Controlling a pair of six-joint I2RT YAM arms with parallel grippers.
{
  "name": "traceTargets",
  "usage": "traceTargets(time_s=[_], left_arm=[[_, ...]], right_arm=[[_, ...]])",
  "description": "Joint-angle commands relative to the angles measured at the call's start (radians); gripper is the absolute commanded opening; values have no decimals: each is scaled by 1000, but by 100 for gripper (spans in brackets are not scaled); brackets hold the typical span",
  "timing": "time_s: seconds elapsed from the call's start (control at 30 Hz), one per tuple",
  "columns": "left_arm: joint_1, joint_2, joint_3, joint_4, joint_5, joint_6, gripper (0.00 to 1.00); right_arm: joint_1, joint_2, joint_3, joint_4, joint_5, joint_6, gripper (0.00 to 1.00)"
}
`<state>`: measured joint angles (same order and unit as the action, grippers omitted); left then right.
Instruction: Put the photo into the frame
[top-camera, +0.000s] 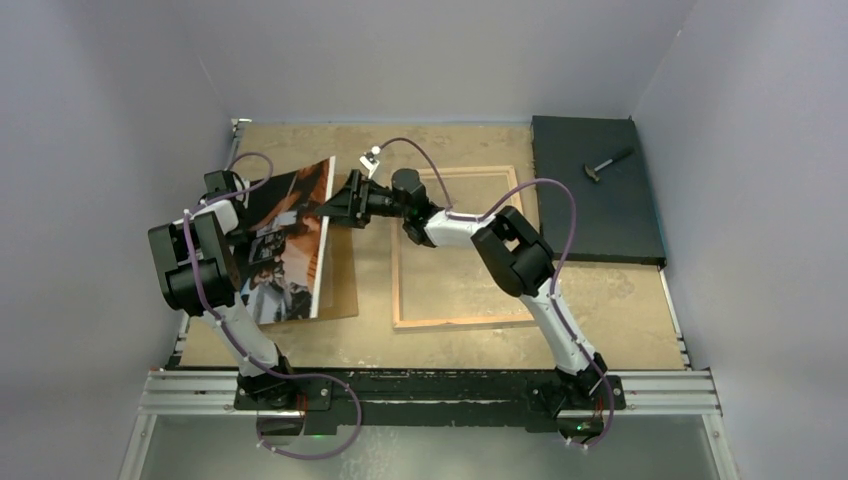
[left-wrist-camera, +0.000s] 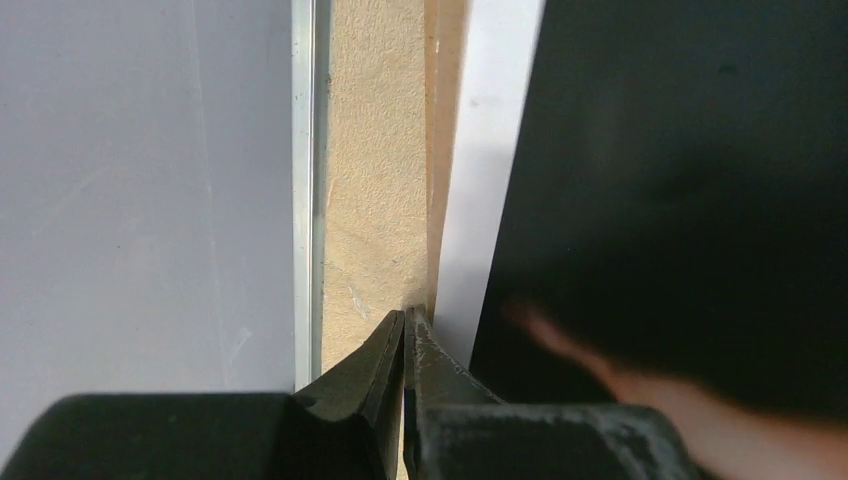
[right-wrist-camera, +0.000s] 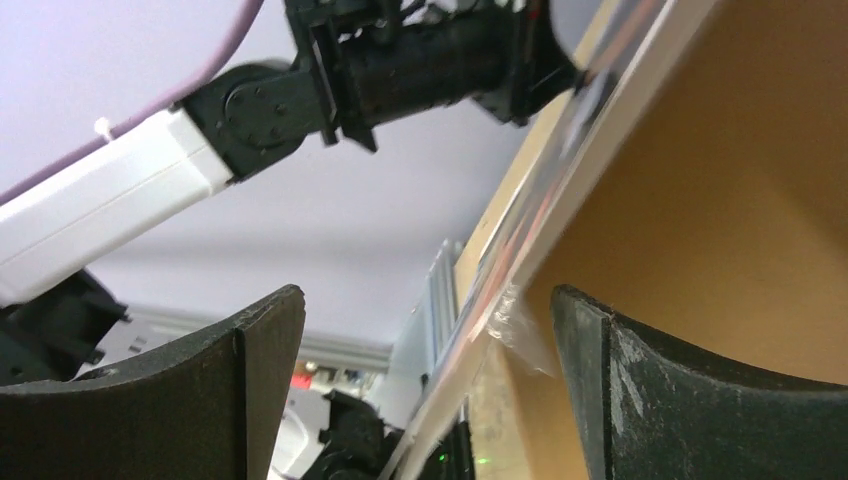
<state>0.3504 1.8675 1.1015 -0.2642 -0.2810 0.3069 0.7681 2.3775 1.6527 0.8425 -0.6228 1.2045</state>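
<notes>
The photo, a dark and orange-brown print with a white border, lies tilted at the left over a brown backing board. My left gripper is shut on the photo's left edge; in the left wrist view its jaws meet at the white border. My right gripper is open at the photo's right edge. In the right wrist view the raised photo edge runs between those wide jaws, touching neither. The frame lies back-up at the centre, its wood-coloured edges showing.
A black slab sits at the back right with a small hammer-like tool on it. The backing board lies just beside my right finger. Grey walls enclose the table; a metal rail runs along its left edge.
</notes>
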Motion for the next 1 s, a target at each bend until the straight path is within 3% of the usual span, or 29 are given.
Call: traceTargets(time_s=[0.0,0.23,0.53,0.73,0.83,0.97], left_arm=[[-11,55,-42,-115,146,-48,1],[-11,35,-32,-128,148,-49,0],[-10,17,-24,-152,171,-56,0],[-17,-1,-14,-191,221,-74,0],[-21,-17,-25,-199,225,-69,0],[-19,-23,-30,-196,207,-58,0]], right_arm=[[48,31,46,149,-136,86,94],[55,31,38,115,-120,77,94],[49,-46,-86,131,-47,42,85],[86,25,55,8,6,-27,89],[87,5,34,-3,39,-48,88],[77,-56,-40,-9,32,-63,79]])
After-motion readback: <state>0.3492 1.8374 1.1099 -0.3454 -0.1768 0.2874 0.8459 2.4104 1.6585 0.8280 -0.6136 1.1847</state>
